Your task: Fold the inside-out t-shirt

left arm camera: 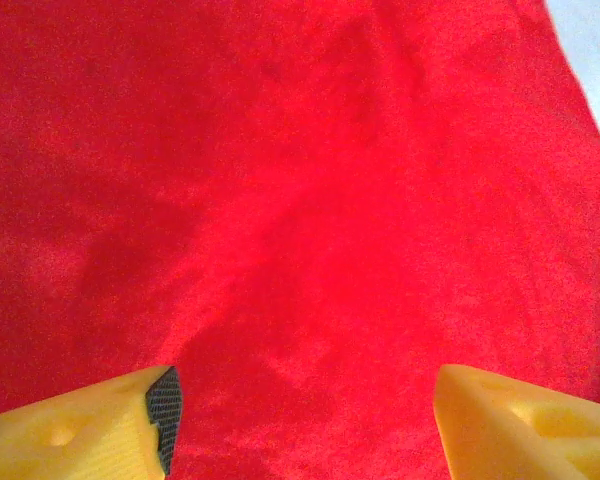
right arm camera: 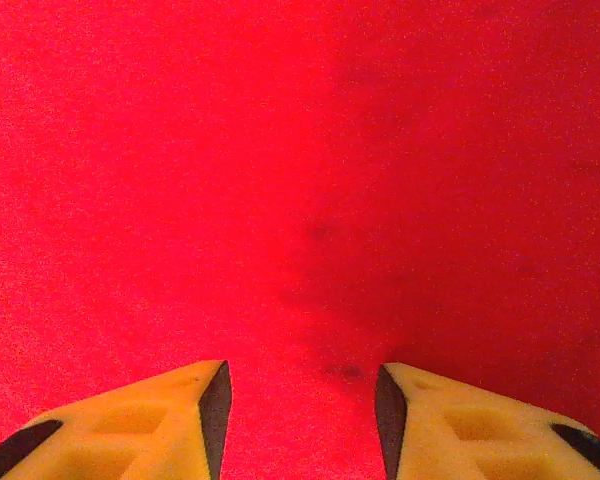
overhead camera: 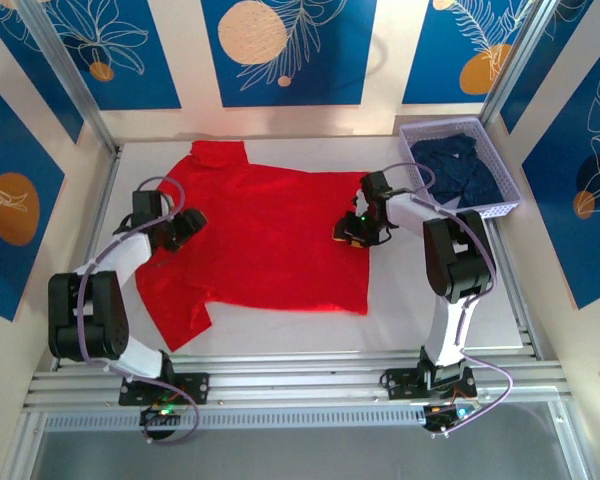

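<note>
Gaping over plain red cloth, the left gripper (left arm camera: pixel 305 405) has its yellow fingers (left arm camera: pixel 90 430) spread wide with nothing between them. The right gripper (right arm camera: pixel 300 405) is likewise released. Its jaws stand closer together but are just as empty, with red fabric lying beyond the gap.

From above, the left one sits at the centre-left of the frame over the shirt's left edge, near a sleeve. The right one sits right of centre over the opposite edge. Both point inward across the garment, probably so that each can take one side for a mirrored fold.

The inside-out t-shirt (overhead camera: pixel 270 240) lies spread flat in the middle of the white table (overhead camera: pixel 280 335). Its plain face is up, one sleeve reaches toward the lower left and another part toward the top of the frame. No fold shows yet, so the task looks barely begun.

In the upper right, well apart from the shirt, a lilac basket (overhead camera: pixel 510 208) holds dark navy clothing (overhead camera: pixel 460 165).
</note>
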Controlling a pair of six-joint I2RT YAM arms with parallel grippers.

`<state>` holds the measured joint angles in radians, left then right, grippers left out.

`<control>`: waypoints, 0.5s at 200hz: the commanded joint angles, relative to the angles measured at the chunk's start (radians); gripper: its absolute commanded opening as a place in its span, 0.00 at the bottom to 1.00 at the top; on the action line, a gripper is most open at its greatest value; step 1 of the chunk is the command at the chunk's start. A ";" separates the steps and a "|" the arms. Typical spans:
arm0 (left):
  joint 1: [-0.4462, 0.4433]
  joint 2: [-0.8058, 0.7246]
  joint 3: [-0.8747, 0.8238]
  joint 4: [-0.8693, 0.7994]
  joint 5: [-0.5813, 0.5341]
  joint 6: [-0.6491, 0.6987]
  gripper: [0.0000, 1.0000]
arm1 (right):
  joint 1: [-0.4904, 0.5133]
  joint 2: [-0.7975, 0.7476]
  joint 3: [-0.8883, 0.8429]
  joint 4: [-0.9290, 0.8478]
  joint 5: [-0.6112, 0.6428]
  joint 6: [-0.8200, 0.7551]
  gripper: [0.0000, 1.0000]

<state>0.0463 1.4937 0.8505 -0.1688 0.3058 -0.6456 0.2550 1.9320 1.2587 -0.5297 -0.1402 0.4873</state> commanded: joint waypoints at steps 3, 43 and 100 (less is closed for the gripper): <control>-0.024 -0.089 -0.048 0.045 0.013 0.016 0.68 | -0.041 0.035 0.028 -0.068 0.061 0.001 0.42; -0.081 -0.200 -0.120 0.000 -0.008 0.031 0.68 | -0.110 0.042 0.066 -0.122 0.161 -0.008 0.41; -0.132 -0.374 -0.184 -0.128 -0.094 0.103 0.69 | -0.183 0.097 0.225 -0.185 0.315 -0.084 0.41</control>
<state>-0.0673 1.1748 0.6899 -0.2207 0.2703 -0.5983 0.0872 2.0209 1.4193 -0.6559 0.0685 0.4515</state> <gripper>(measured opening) 0.690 0.411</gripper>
